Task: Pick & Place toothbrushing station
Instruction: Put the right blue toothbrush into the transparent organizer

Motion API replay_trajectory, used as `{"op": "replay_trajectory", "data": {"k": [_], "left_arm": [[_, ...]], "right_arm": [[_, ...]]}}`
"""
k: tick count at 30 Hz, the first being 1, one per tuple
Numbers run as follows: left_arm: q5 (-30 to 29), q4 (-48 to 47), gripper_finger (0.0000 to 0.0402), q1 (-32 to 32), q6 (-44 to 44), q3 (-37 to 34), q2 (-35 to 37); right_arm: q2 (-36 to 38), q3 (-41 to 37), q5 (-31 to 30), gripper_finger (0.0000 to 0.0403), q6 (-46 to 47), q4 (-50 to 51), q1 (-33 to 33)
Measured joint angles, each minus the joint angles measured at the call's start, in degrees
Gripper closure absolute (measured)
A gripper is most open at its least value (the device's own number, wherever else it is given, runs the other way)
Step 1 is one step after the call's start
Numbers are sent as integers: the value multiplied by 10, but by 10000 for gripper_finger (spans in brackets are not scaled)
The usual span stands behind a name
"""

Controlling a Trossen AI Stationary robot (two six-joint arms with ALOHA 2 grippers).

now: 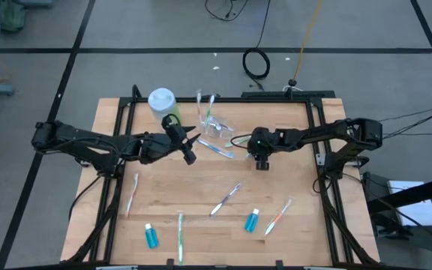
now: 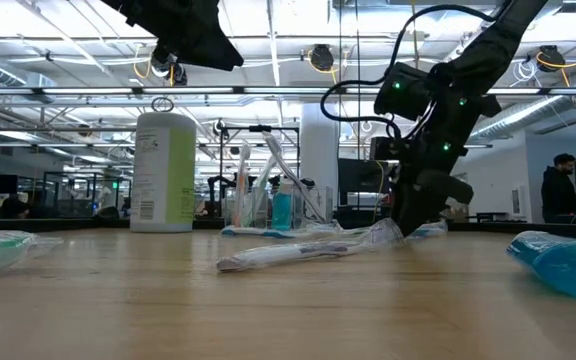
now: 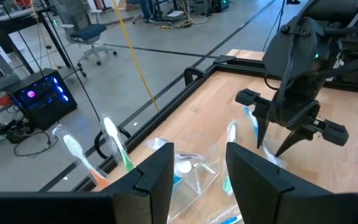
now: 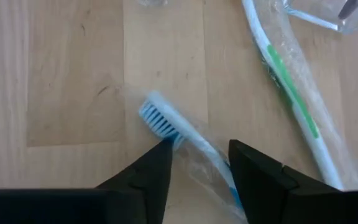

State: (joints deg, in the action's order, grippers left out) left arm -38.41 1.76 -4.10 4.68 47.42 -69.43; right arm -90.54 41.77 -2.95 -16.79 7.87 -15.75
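1. Our right gripper points down at a slant toward the wooden table. Its two dark fingers stand partly apart, straddling a thin blue-bristled toothbrush in a clear wrapper, not yet clamped on it.
2. A green-striped wrapped toothbrush lies just beside the fingers, and the small clear plastic cup stands a little beyond them.
3. Our left gripper hovers near the cup on its other side, fingers partly apart and empty.
4. We judge the grasp is in progress. To do it well, we should centre the handle between the fingers and pinch the handle, not only the slippery wrapper.
5. Other brushes and small blue white-capped tubes lie well apart, toward the near edge.
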Motion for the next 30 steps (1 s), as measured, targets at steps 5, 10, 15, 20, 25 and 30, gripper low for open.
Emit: {"op": "replay_trajectory", "data": {"k": [5, 10, 15, 20, 25, 30], "left_arm": [[0, -2, 249, 0, 0, 0, 0], [0, -3, 249, 0, 0, 0, 0], [0, -3, 249, 0, 1, 0, 0], [0, -3, 249, 0, 1, 0, 0], [-2, 1, 250, 0, 3, 0, 0], [-2, 0, 250, 0, 3, 0, 0]], "right_arm": [[2, 0, 18, 305, 29, 6, 5], [7, -1, 23, 356, 44, 8, 20], [16, -4, 34, 384, 63, -26, 34], [27, -3, 30, 394, 87, -137, 35], [35, -2, -38, 391, 112, -374, 30], [28, -1, -107, 390, 111, -699, 26]]}}
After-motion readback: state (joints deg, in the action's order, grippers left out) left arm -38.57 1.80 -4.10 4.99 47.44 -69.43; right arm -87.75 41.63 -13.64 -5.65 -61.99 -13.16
